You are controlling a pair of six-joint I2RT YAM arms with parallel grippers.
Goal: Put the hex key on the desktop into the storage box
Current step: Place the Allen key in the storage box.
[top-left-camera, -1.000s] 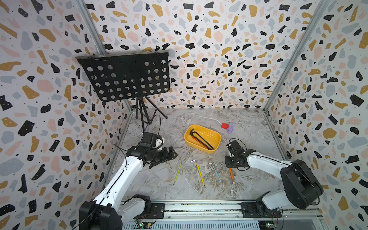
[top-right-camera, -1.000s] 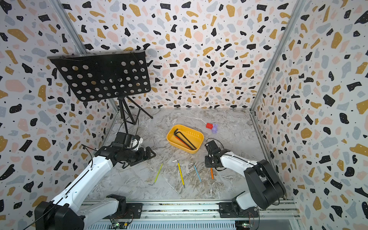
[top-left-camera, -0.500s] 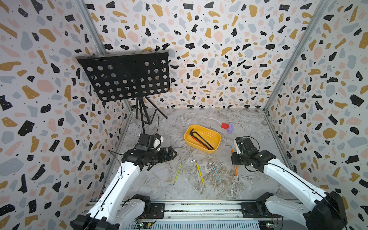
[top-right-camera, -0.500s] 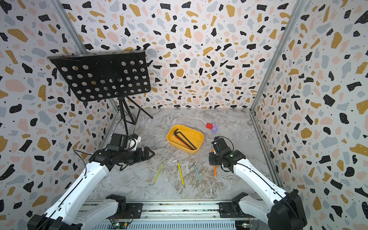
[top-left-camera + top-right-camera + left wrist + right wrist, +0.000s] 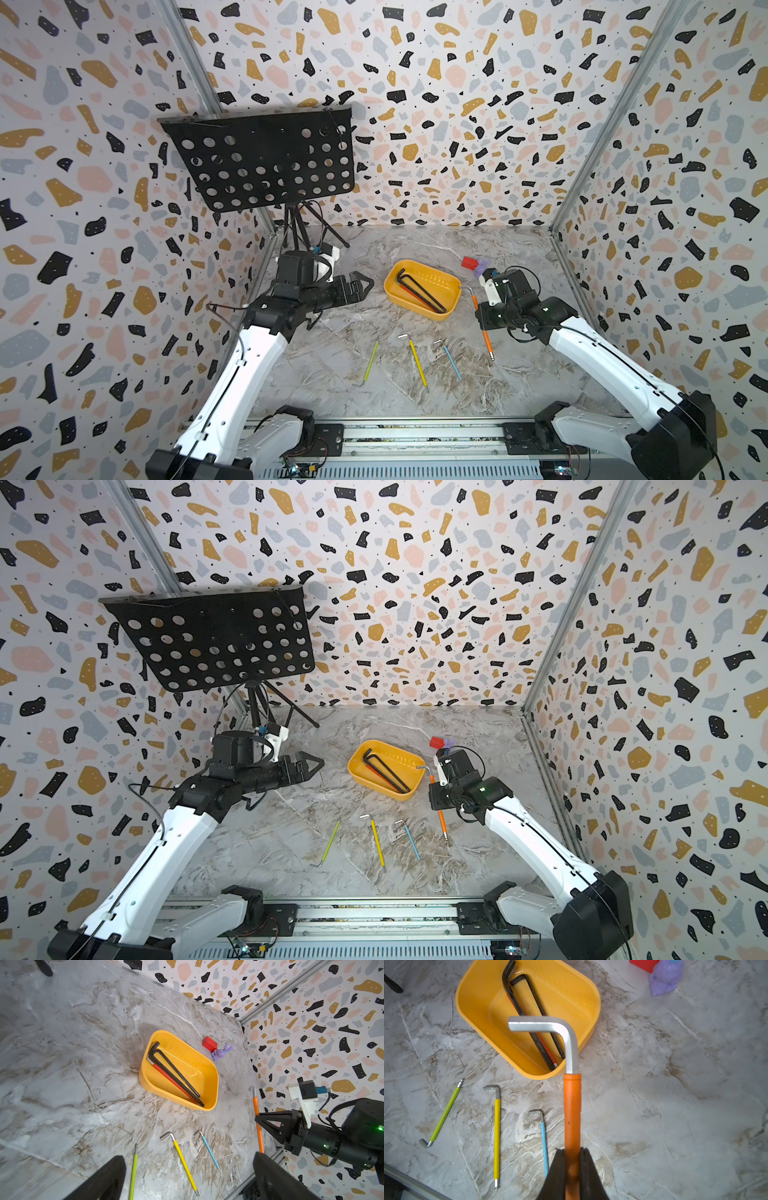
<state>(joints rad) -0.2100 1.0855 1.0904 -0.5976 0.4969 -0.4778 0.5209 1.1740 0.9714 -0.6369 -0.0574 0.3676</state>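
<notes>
1. Pinching the orange hex key [image 5: 572,1109] by its sleeve, the right gripper [image 5: 572,1154] had its jaws drawn almost together. One black finger [image 5: 557,1169] lay flat against each side of the shaft.
2. The key was held aslant above the desktop [image 5: 332,386]. In both top views its long end pointed toward the front rail, while its bare silver bend [image 5: 464,288] sat up by the right rim of the storage box [image 5: 390,291].
3. In the right wrist view the short silver arm crossed in front of the box's opening. Whether it was truly over the rim or just beside it could not be told.
4. Inside the box lay two black hex keys [image 5: 176,1072] and a red hex key [image 5: 166,1076], close together along the floor.
5. The left gripper [image 5: 368,284] hovered to the left of the box and apart from it, with its jaws spread wide and holding nothing. In the left wrist view its two fingers [image 5: 108,1178] stood far apart.
6. Three more keys lay flat on the desktop in front of the box, side by side and not touching: a green hex key [image 5: 371,359], a yellow hex key [image 5: 417,363] and a blue hex key [image 5: 451,361].
7. Beyond the right gripper a red block [image 5: 469,262] and a purple figure [image 5: 482,266] stood just beside each other. A black music stand [image 5: 266,160] stood in the far left corner.
</notes>
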